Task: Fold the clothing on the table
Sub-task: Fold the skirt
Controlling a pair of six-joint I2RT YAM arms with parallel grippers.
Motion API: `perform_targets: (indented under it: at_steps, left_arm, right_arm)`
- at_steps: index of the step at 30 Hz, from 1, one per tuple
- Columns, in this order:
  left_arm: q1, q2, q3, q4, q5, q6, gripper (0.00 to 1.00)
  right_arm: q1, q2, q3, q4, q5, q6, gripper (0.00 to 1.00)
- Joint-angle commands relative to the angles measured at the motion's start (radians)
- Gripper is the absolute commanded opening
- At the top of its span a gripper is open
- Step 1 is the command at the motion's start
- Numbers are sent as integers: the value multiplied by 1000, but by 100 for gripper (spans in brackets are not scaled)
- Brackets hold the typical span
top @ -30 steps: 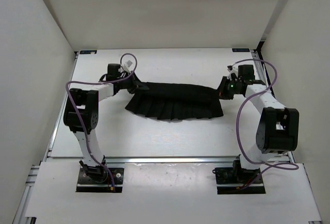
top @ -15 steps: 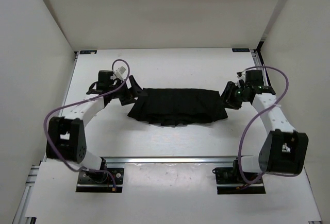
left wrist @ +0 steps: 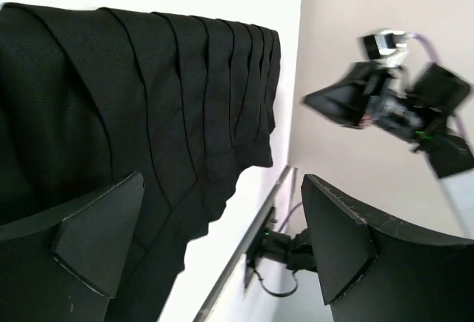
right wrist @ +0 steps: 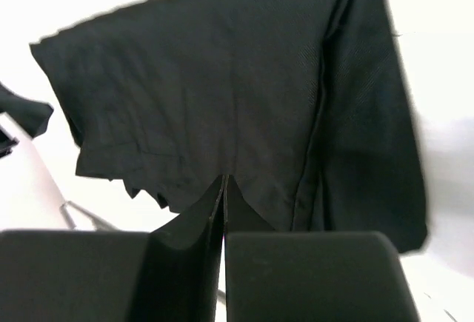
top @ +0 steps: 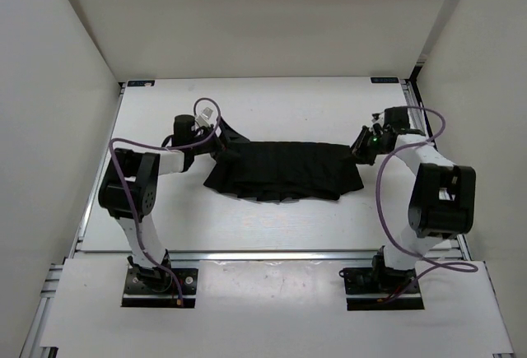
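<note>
A black pleated fabric skirt [top: 284, 170] lies folded into a band across the middle of the large white table [top: 272, 103].
The left gripper [top: 224, 140] stands with jaws wide apart at the skirt's left end. The right gripper [top: 360, 146], fingers pressed together, sits at its right end; whether it touches cloth cannot be made out. Plain white walls [top: 247, 12] enclose the table.

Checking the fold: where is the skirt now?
Top view: the skirt lies midway across the table, between the left gripper and the right gripper.
</note>
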Motion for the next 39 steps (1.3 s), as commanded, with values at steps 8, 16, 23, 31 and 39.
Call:
perform_targets:
  at_steps: [8,16,23,31,39]
  left_arm:
    - [-18,7,21,-207,-180,187,97]
    - [-123,18,83,-485,-455,398,97]
    - [-106,26,78,-473,-431,384,96]
    - [-107,27,106,-505,-417,394,97]
    - [-101,27,115,-524,-402,407,95]
  right_arm:
    - [-8,117,-62,82,-116,29,1]
    - [-63,30,-52,48,-90,0,26]
    - [-101,40,56,-165,112,-128,92]
    - [-55,193,94,-145,124,-149,85]
    - [38,310,106,23,-88,-64,76]
